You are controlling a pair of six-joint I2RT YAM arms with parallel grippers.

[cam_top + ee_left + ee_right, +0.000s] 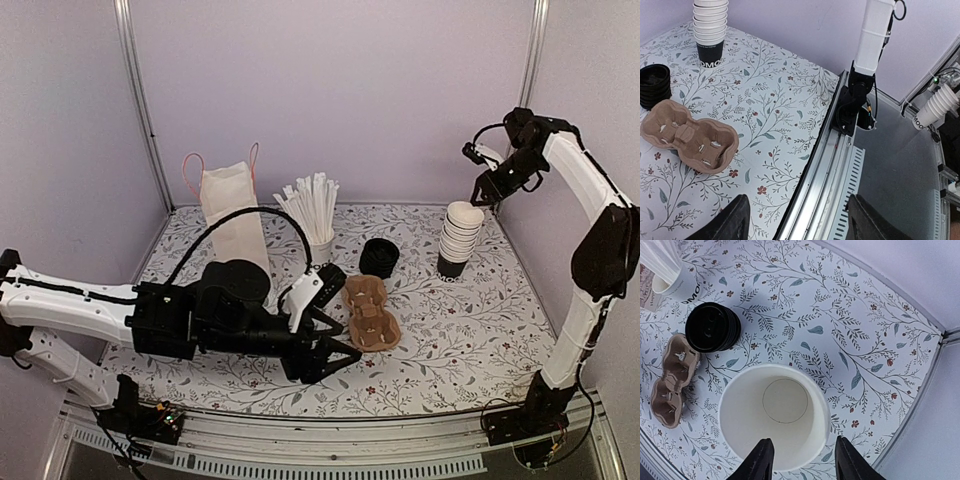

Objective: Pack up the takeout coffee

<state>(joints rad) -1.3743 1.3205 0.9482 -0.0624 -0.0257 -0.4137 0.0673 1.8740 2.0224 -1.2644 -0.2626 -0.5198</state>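
No lidded cup shows, so the takeout coffee is out of view. A stack of lidless white cups, black at the bottom, stands at the back right. My right gripper (487,188) hovers just above it, open (805,460). One finger is over the top cup's mouth, the other outside its rim, and it holds nothing. A brown pulp cup carrier (372,312) lies mid-table. My left gripper (335,350) is raised beside the carrier's near left end. It is open and empty (800,222), over the table's front rail.
A stack of black lids (379,257) sits behind the carrier. A white cup of straws (315,215) and a paper bag (232,210) with handles stand at the back left. The metal front rail (832,165) borders the table. Walls close in on both sides.
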